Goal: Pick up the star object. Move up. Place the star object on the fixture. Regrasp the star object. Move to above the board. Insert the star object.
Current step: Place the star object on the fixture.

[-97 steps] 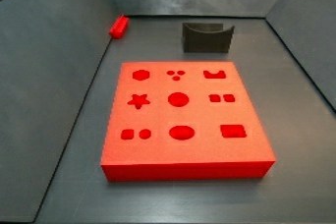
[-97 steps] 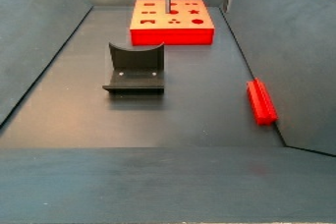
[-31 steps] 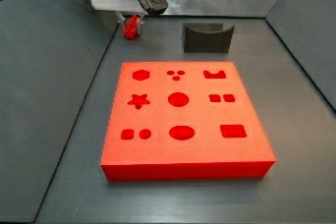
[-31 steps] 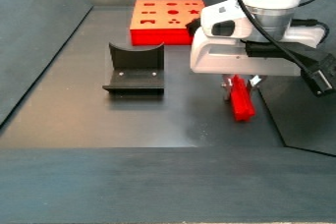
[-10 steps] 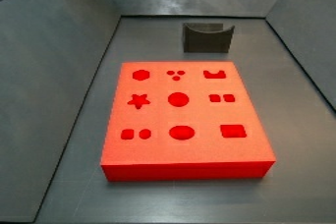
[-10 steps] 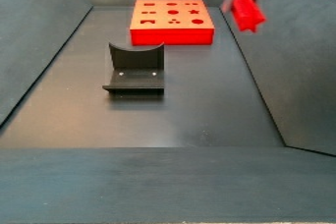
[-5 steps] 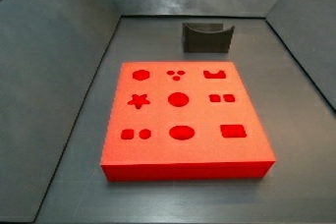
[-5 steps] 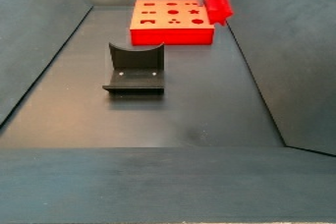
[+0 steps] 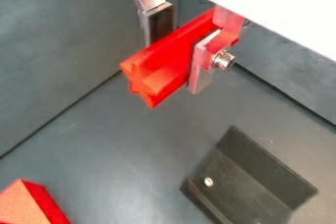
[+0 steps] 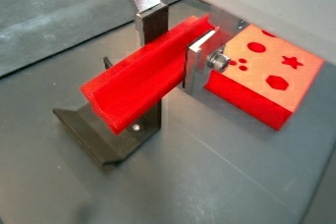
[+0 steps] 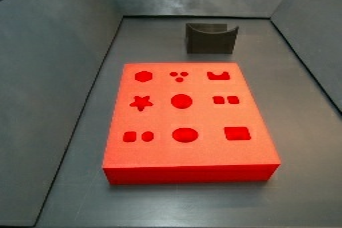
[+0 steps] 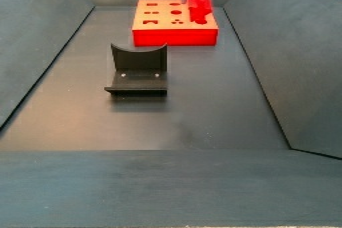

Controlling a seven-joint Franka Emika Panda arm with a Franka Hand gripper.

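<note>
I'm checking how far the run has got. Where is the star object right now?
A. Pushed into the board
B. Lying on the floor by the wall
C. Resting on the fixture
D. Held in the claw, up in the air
D: both wrist views show the star object clamped between the claw fingers, off the floor, with the fixture bare and the board holes unfilled.

The red star object (image 10: 138, 79), an elongated peg, is clamped between the end effector (image 10: 175, 49) fingers, high above the floor. The dark fixture (image 12: 136, 70) stands empty. The flat red board (image 11: 187, 119) shows cut-out holes in three rows.
</note>
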